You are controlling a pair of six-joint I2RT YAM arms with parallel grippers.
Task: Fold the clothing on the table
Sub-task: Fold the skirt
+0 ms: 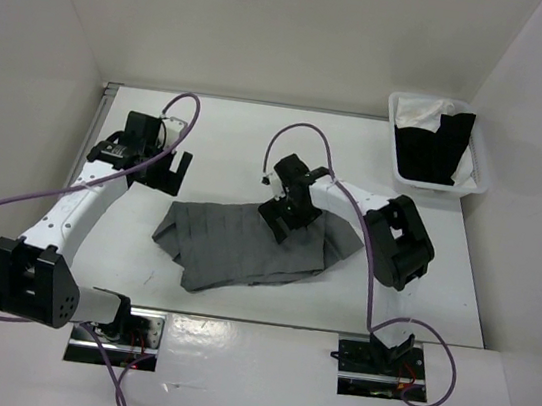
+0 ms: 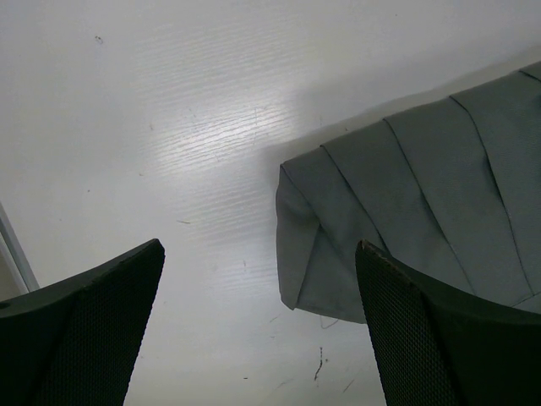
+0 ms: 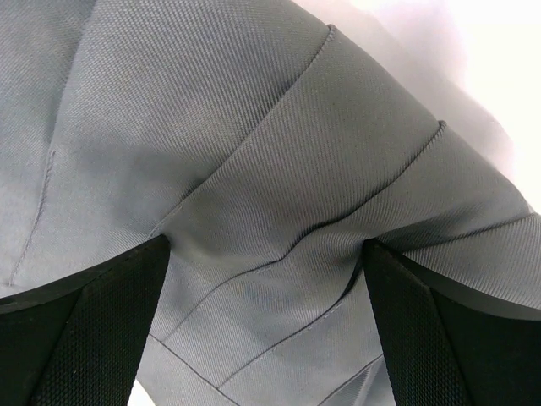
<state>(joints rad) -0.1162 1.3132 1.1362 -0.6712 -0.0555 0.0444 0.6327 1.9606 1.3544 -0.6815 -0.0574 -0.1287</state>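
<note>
Off in the far right corner I see a small white basket [image 1: 433, 188]. In it a black garment [image 1: 430, 150] seems to lie over a crumpled white garment [image 1: 420, 113]. Plain white panels [image 1: 306, 26] stand all around.

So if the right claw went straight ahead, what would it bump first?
The skirt. The right gripper points down at it with open jaws, and cloth fills most of its view, so it is probably very close.

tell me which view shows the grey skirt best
Top external view: nearly all the grey skirt shows, bar a patch under the right gripper. The left wrist view catches only one corner, the right wrist view only close-up pleats.
</note>
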